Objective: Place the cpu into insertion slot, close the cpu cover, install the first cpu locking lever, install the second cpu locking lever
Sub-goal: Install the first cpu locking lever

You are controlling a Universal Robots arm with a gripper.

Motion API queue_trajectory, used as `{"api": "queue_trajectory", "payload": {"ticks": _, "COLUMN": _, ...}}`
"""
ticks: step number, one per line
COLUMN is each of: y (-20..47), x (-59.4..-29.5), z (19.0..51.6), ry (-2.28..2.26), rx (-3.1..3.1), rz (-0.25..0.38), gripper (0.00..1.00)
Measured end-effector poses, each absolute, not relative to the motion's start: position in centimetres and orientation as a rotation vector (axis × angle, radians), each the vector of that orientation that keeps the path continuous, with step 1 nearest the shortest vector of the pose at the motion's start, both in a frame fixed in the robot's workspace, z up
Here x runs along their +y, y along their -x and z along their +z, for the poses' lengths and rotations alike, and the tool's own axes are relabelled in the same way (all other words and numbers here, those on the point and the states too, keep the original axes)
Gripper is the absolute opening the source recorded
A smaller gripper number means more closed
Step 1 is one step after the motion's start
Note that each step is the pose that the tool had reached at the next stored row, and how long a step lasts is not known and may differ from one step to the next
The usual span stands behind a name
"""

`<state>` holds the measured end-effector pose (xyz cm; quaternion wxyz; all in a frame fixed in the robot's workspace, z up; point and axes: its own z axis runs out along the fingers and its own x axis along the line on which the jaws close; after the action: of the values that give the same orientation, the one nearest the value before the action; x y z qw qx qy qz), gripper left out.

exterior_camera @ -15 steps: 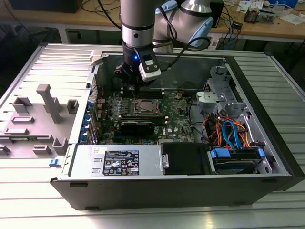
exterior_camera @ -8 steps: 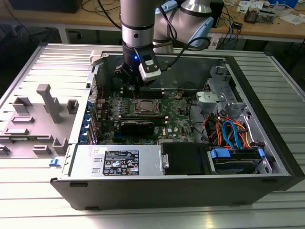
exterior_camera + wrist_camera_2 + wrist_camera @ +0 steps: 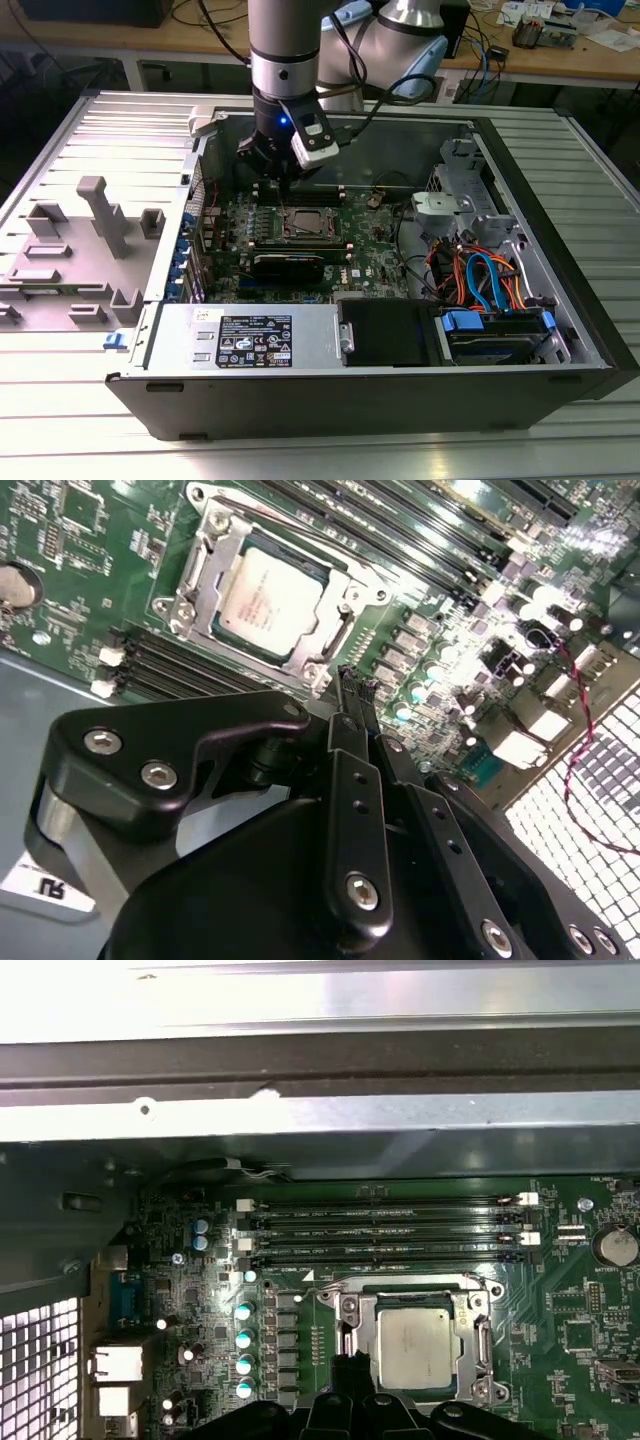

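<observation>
The cpu (image 3: 268,598), a small silvery square, lies flat in its socket on the green motherboard (image 3: 345,245). The cpu cover (image 3: 216,558), a thin metal frame, lies down around it, with thin lever rods along the socket's sides. I cannot tell whether the rods are latched. In the first wrist view the cpu (image 3: 415,1348) sits inside the cover (image 3: 412,1301). My gripper (image 3: 352,685) hangs just off one corner of the socket, its black fingers together and holding nothing. In the exterior view the gripper (image 3: 284,185) is just above the socket (image 3: 305,225).
Black memory slots (image 3: 380,1230) run beside the socket, and a black card (image 3: 288,265) lies on its other side. The case's metal walls (image 3: 400,125) surround the board. Orange and blue cables (image 3: 480,275) fill the exterior view's right. Grey fixtures (image 3: 95,215) stand outside the case.
</observation>
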<state>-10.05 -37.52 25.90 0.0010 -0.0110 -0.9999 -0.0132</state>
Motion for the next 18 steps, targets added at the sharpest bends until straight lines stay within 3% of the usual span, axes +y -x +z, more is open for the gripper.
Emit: {"api": "queue_trajectory", "payload": {"ticks": 18, "y": 12.5, "x": -37.5, "z": 26.6, "ry": -0.026, "rx": -3.148, "rz": -0.044, "gripper": 0.11}}
